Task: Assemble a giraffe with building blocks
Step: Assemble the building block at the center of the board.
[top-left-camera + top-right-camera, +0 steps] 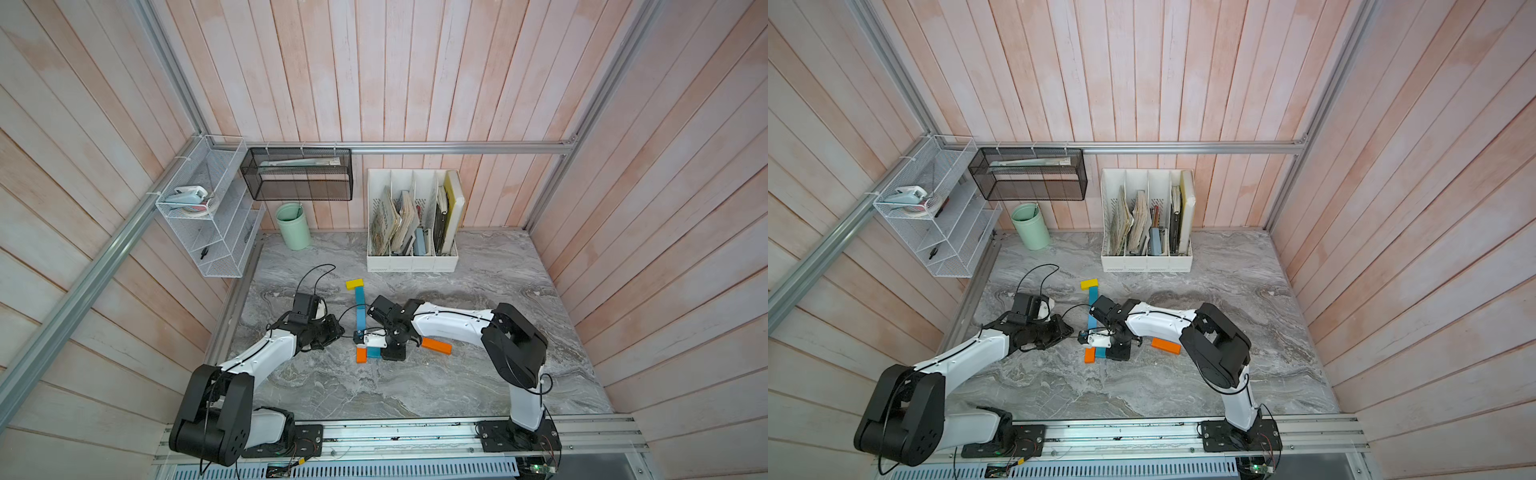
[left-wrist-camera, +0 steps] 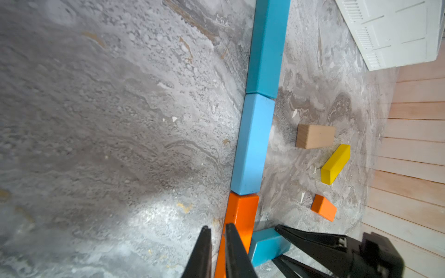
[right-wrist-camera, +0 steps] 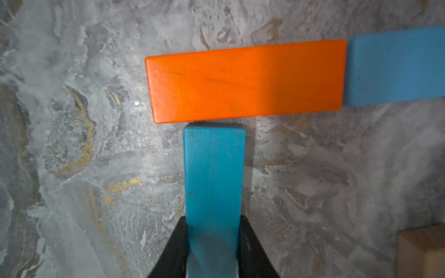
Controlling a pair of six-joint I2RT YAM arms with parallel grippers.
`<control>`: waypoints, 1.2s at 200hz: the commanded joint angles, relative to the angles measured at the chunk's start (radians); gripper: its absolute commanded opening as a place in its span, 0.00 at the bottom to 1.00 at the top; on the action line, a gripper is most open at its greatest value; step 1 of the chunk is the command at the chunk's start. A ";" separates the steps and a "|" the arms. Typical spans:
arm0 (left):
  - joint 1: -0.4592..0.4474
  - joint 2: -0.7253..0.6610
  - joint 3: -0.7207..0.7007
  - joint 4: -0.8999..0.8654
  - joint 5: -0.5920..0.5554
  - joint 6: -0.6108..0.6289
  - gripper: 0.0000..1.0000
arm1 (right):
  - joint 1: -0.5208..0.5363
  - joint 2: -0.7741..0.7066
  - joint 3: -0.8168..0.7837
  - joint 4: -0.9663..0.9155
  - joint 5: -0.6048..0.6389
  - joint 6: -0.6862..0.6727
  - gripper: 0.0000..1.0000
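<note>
The giraffe lies flat on the marble: a yellow head (image 1: pixel 354 284), then a teal bar (image 2: pixel 267 48), a light blue bar (image 2: pixel 252 144) and an orange bar (image 2: pixel 240 214) end to end. My right gripper (image 3: pixel 213 221) is shut on a teal block (image 3: pixel 213 173) whose end butts against the orange bar's (image 3: pixel 245 81) long side. My left gripper (image 2: pixel 218 228) hovers at the orange bar's other side, its jaws a narrow gap apart with nothing held. Loose building blocks lie beyond: tan (image 2: pixel 314 136), yellow (image 2: pixel 336 163) and orange (image 2: pixel 323 207).
A white file rack (image 1: pixel 411 262) with books stands at the back, and a green cup (image 1: pixel 293 226) sits to its left. Wire shelves (image 1: pixel 216 232) hang on the left wall. In both top views the loose orange block (image 1: pixel 1166 345) lies beside the right arm.
</note>
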 commanded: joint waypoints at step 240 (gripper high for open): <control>0.004 -0.014 -0.019 0.022 0.005 -0.007 0.16 | 0.033 -0.020 -0.051 -0.030 0.054 0.045 0.32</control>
